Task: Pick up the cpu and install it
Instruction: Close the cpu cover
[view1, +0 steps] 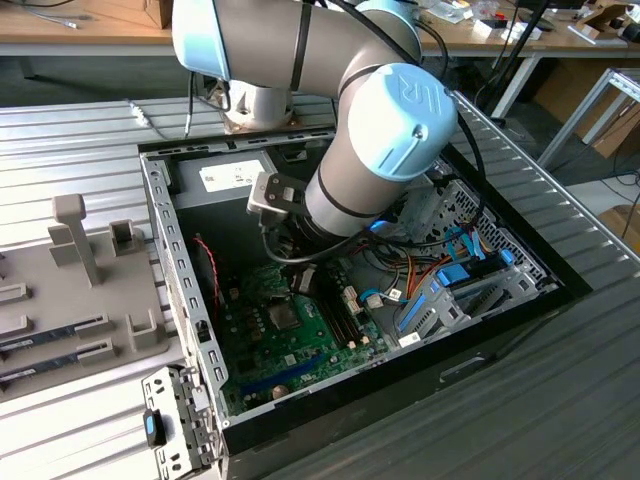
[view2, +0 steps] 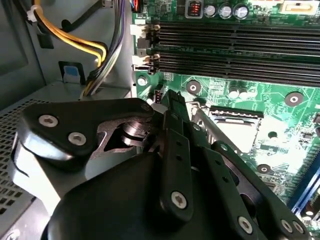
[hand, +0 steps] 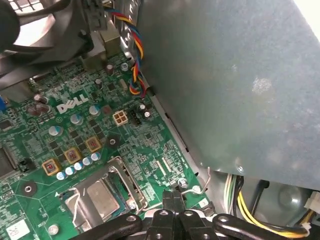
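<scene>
Robot arm (view1: 330, 110) — grey tubular links with pale blue joint caps — bent at the elbow and reaching steeply downward in the exterior view. Gripper (hand: 173, 199) at its lower end: black linkage bars and bolted plates, the two fingers (view2: 176, 135) pressed together — no gap between them in both wrist views.

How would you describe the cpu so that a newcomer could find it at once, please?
Start at the open computer case and look down at the green motherboard on its floor. The cpu is the flat silver-grey square sitting within the metal-framed socket, unlike the long black memory slots nearby.
</scene>
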